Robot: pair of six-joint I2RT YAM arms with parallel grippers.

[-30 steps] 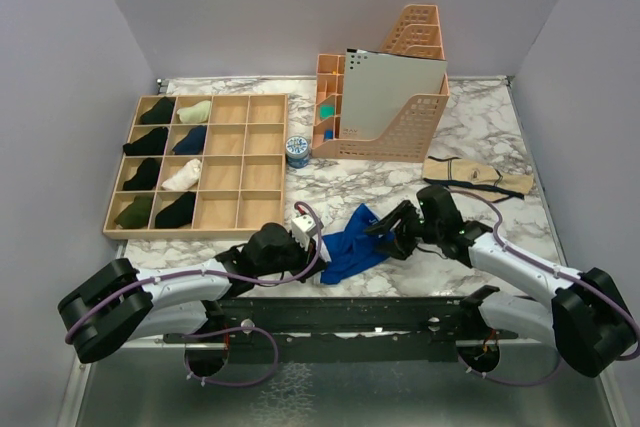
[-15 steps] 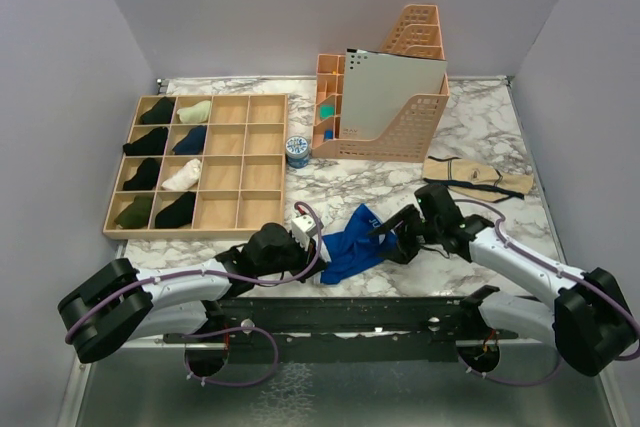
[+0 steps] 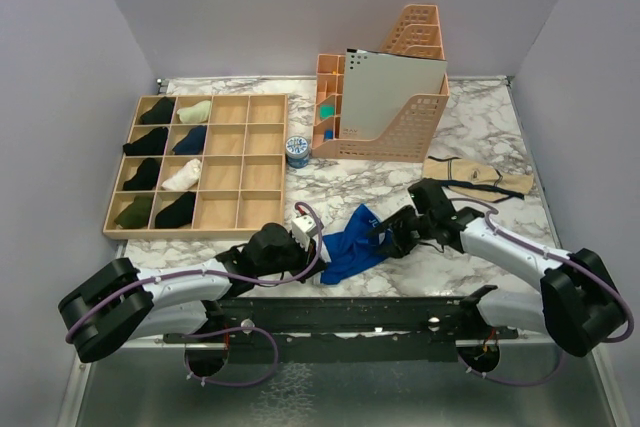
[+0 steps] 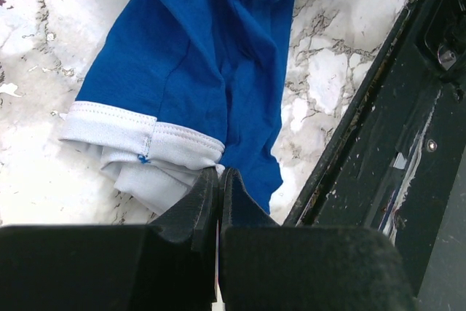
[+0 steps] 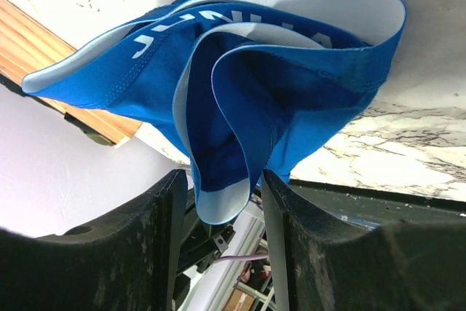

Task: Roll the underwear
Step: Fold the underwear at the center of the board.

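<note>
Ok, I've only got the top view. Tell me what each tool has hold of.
Observer: Left tool is shut on the underwear, right beside a white hem.
Operator: Now the right one.
Observer: Right tool has a bunched fold between its fingers; the cloth fills the gap.
Operator: Say which part that is.
Observer: The waistband end. White lettering shows on it.
</note>
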